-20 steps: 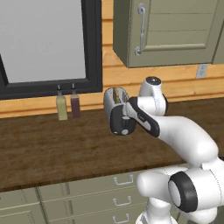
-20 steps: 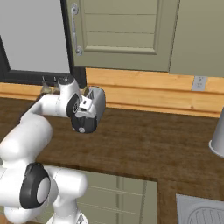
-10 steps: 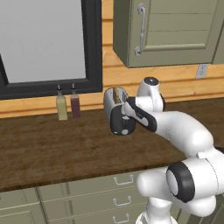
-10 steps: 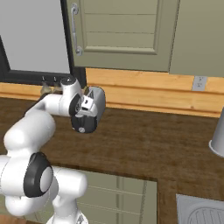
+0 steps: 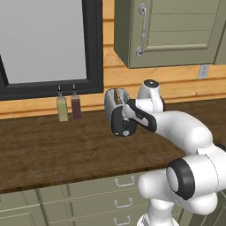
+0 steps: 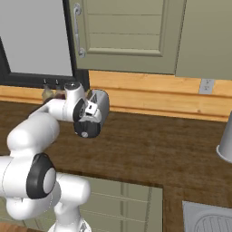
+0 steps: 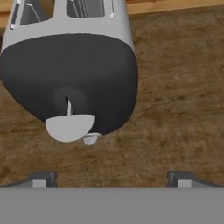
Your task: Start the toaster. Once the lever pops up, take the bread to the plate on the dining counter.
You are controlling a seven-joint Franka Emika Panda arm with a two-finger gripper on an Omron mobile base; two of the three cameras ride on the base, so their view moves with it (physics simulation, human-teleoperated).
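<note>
Toaster (image 7: 70,61) first: we see it sitting on the dark wood surface (image 5: 53,145) just in front of the wooden wall, right of two small bottles (image 5: 68,105), with its black end panel turned toward our arm. In the hand view the panel looms large, its lever bulging low on the panel and a thin pale stem rising in the slot above it; the small light round knob peeks out just under the lever. Our pincer (image 7: 111,177) stands wide open with nothing between its tips, close to the end panel but, as far as we can judge, not yet touching it. The right base view shows the hand (image 6: 89,113) pressed up near that same end.

We judge the step in hand to be pushing the lever down to start toasting. To do it well, we should line one fingertip (image 7: 41,177) over the lever itself, not the knob, and come down along the line of the slot so the push stays straight. A sideways shove could slide the light toaster across the surface, so we should keep the force vertical and gentle, then back off to leave the slots clear. A slice seems to stand in the slot (image 5: 116,94) in the left base view, though it is too small to be sure.
</note>
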